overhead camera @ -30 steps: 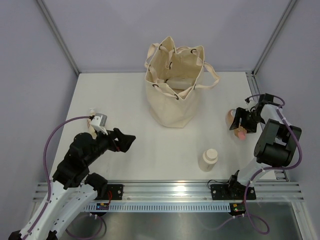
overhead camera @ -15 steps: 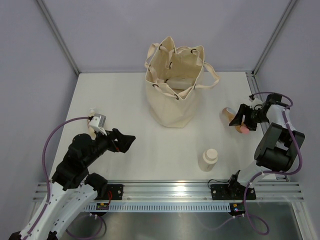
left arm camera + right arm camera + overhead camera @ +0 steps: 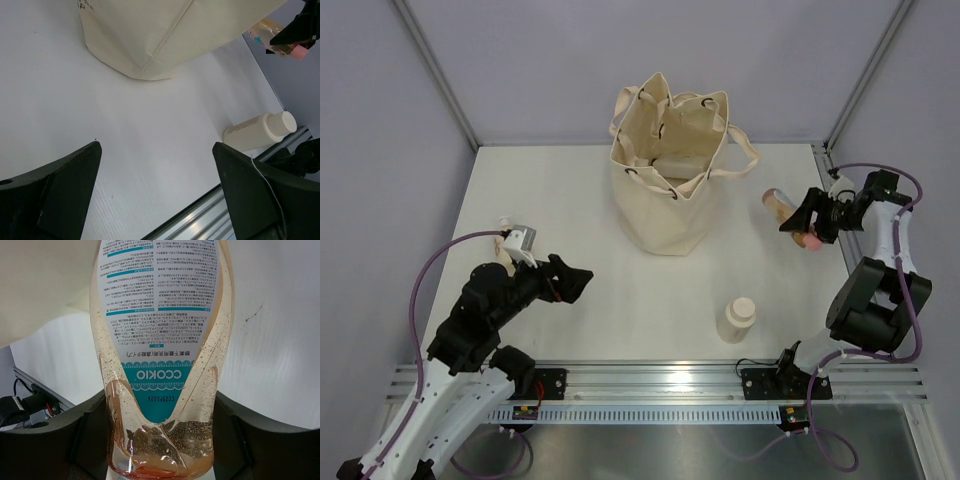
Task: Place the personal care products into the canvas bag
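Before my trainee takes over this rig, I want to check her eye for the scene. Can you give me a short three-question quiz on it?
1. True or false: the left gripper is shut on a bottle.
2. Where is the cream bottle? A) inside the canvas bag; B) on the table, apart from the bag; C) leaning against the bag.
3. What does the right gripper hold?
Key: 1, false: it is open and empty. 2, B. 3, the clear bottle with pink at one end, held off the table to the right of the bag.
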